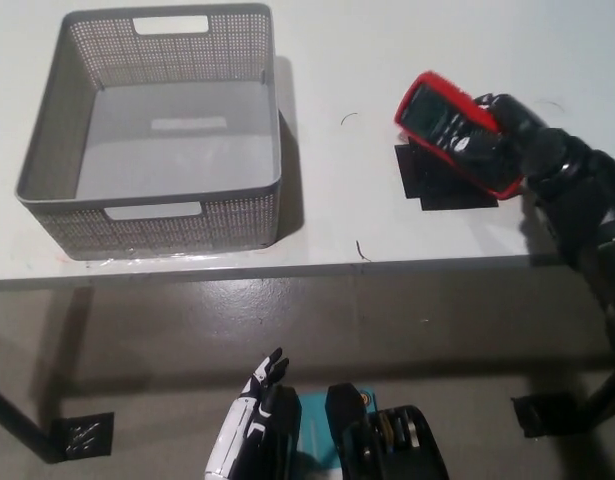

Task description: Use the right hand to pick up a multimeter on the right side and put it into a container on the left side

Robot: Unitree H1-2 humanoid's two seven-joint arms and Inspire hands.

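A red multimeter (445, 125) with a dark face is held tilted above the white table, its screen end pointing up and left. My black right hand (512, 140) is shut on its right end, coming in from the right edge. A black patch lies on the table beneath it. The grey perforated container (155, 215) stands at the left of the table, and I see nothing inside it. My white left hand (252, 425) rests low at the bottom, below the table edge, with its fingers apart.
The white table (337, 215) ends in a front edge running across the middle of the view. Bare tabletop lies between the container and the multimeter. Below is grey floor with a table foot (547, 412) at the lower right.
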